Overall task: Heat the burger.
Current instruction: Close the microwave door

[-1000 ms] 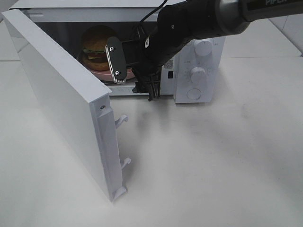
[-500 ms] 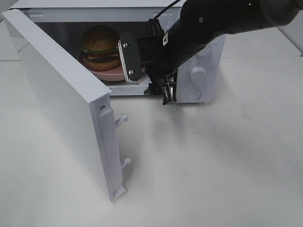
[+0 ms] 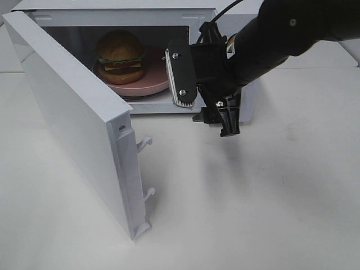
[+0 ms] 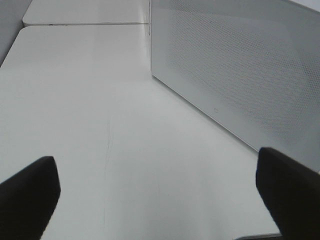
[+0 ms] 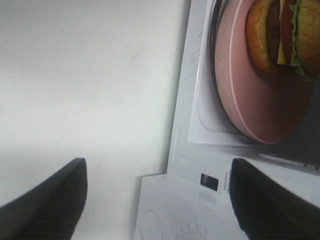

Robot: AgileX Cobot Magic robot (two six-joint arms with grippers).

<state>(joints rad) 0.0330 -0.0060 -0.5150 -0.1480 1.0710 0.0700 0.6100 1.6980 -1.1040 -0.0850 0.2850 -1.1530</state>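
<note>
The burger (image 3: 120, 56) sits on a pink plate (image 3: 153, 79) inside the open white microwave (image 3: 112, 12). The right wrist view shows the same burger (image 5: 282, 35) and plate (image 5: 255, 100) in the cavity. My right gripper (image 3: 207, 117) hangs just outside the cavity's right front, in front of the control panel. It is open and holds nothing, as the right wrist view also shows of the right gripper (image 5: 159, 165). My left gripper (image 4: 157, 165) is open over bare table beside the microwave's perforated side wall (image 4: 240, 75); the exterior view does not show it.
The microwave door (image 3: 79, 124) stands swung out to the front left, with latch hooks (image 3: 145, 143) on its free edge. My right arm covers most of the control panel (image 3: 247, 104). White tabletop (image 3: 253, 197) spreads in front and to the right.
My right gripper has drawn back out of the microwave opening, toward the right and front, still open. The burger and plate stay inside and now show in full.
</note>
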